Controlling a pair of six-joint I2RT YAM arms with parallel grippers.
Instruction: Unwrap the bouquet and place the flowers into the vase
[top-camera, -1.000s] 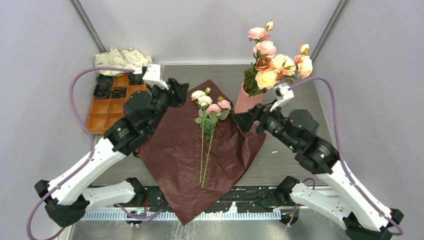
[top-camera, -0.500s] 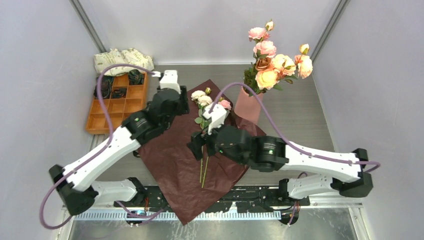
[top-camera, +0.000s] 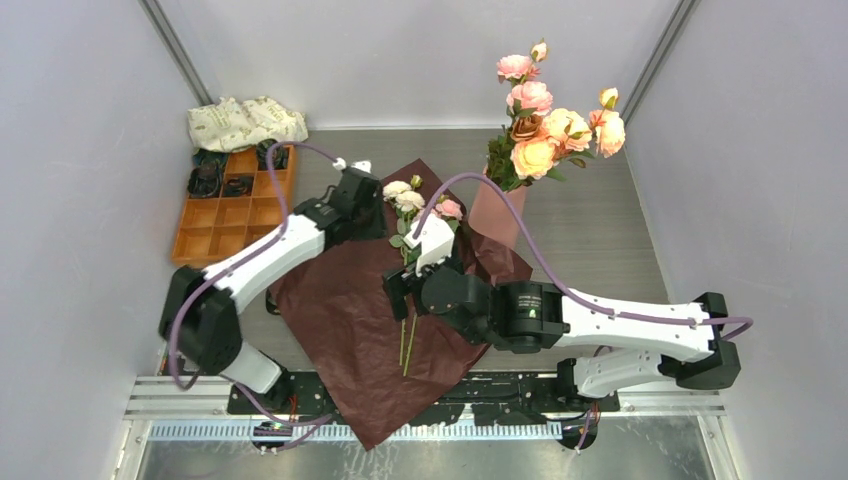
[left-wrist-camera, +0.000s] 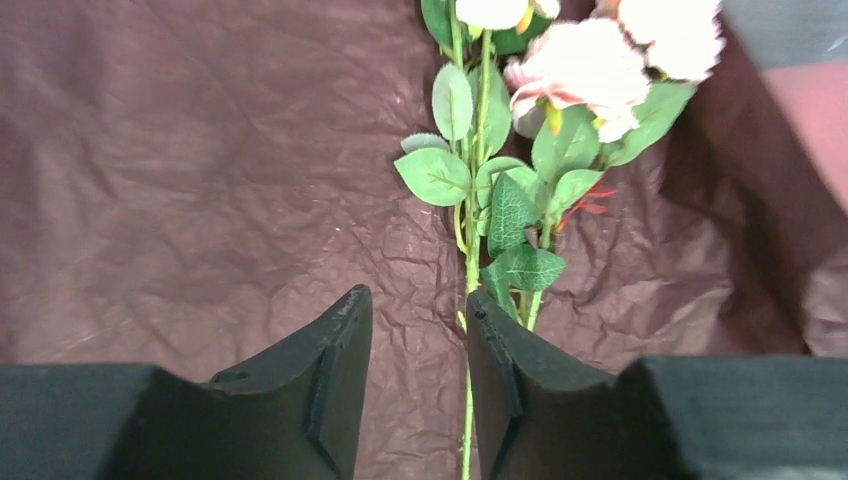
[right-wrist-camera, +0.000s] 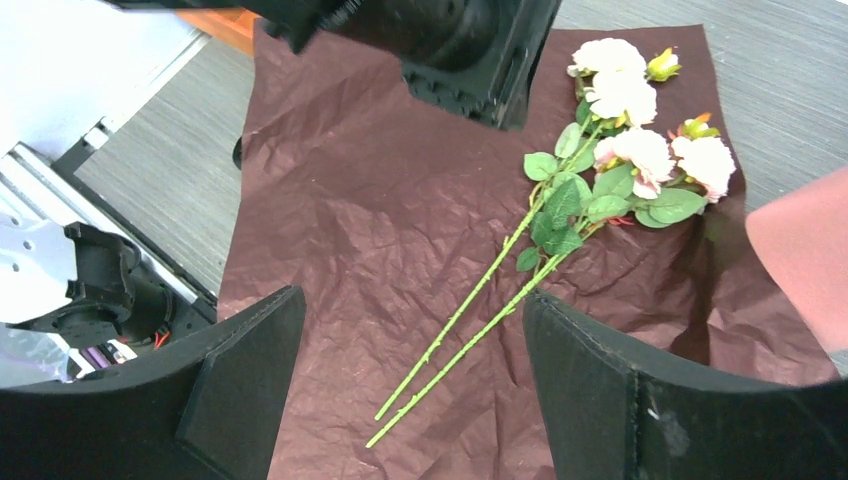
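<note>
Well, two flowers (top-camera: 410, 205) lie flat on the dark crinkly paper (top-camera: 335, 310). Their blooms are near the pink vase (top-camera: 497, 212), which stands by the paper's far right edge and already holds a big bunch of roses (top-camera: 545, 125). The left gripper (left-wrist-camera: 415, 312) is low over the paper, its fingers a little apart with nothing between them. One green stem runs just beside one finger. The right gripper (right-wrist-camera: 410, 300) hangs above the stems, spread wide and empty.

What could go wrong? The two arms are very close over the same stems, so they could bump. A finger could pinch the paper along with a stem. Then the paper would drag and might knock the tall vase. The thin stems could also slip out.

The table (top-camera: 600, 230) is grey and streaky. An orange tray (top-camera: 205, 240) and a cloth bundle (top-camera: 245, 120) sit at the far left. Plain pale walls stand around.
</note>
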